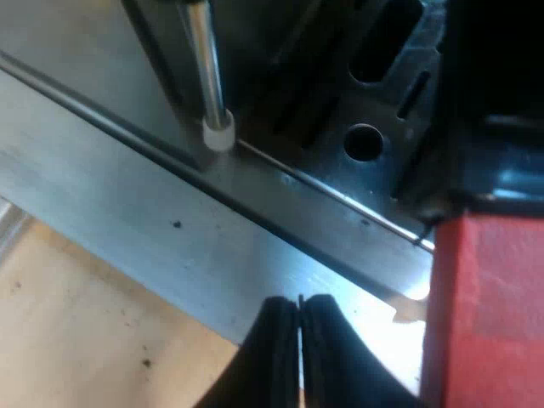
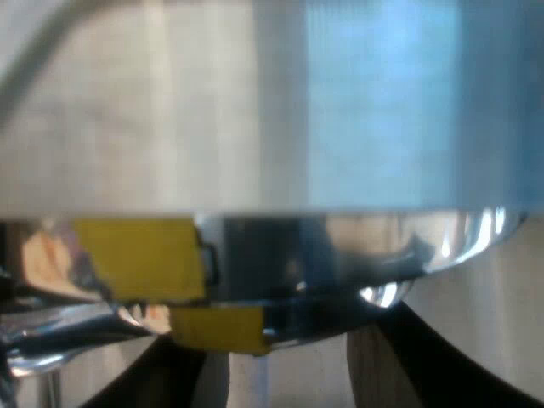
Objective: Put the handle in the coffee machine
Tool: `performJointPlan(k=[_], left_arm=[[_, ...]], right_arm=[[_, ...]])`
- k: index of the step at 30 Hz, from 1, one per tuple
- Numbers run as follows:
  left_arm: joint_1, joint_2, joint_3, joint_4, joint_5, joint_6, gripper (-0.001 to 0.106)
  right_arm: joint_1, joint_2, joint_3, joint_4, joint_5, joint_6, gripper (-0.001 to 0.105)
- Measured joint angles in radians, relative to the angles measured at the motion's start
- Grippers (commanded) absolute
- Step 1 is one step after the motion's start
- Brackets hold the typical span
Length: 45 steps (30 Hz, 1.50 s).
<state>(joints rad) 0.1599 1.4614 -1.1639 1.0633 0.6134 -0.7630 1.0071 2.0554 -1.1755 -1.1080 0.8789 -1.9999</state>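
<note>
One espresso machine [image 1: 212,246], one steam wand [image 1: 204,76], one red-ended handle [image 1: 489,314], one left tool [image 1: 299,340], one right tool [image 2: 293,340]

The left wrist camera looks steeply down past its own left gripper [image 1: 300,303], whose fingers lie pressed together, onto the front ledge of the machine [image 1: 255,212] from very close. From the fingertips, the wand [image 1: 208,76] stands toward eleven o'clock and the grate [image 1: 374,102] toward one o'clock. The red end [image 1: 489,314] is hard by at three o'clock, and the table [image 1: 76,323] lies at nine o'clock. The right wrist camera faces the side of a round metal body [image 2: 340,110], almost against it, with a strip of table [image 2: 365,370] at six o'clock from that body. Both views share the pale wooden table. Whether their metal is one piece cannot be told.
</note>
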Motion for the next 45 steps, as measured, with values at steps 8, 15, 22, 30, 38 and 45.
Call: performJointPlan(k=[8,15,22,30,38,45], left_arm=[[-0.056,-0.004,0.004,0.132,0.0,0.035,0.0],[-0.094,-0.078,0.088,0.122,0.002,0.014,0.0],[-0.156,-0.21,0.232,-0.015,-0.022,-0.073,0.0],[-0.218,-0.218,0.239,-0.076,-0.045,-0.235,0.0],[-0.227,-0.218,0.239,-0.081,-0.039,-0.303,0.0],[-0.227,-0.232,0.261,-0.081,-0.038,-0.333,0.0]], right_arm=[[0.002,0.0,0.0,-0.001,0.0,0.0,0.036],[0.002,0.0,0.0,-0.001,0.0,-0.003,0.036],[0.002,0.0,0.002,-0.001,0.02,-0.001,0.036],[0.013,0.0,0.007,-0.01,0.053,-0.026,0.036],[0.028,-0.011,0.005,0.01,0.114,-0.088,0.036],[0.031,-0.1,0.104,0.073,0.155,-0.032,0.036]])
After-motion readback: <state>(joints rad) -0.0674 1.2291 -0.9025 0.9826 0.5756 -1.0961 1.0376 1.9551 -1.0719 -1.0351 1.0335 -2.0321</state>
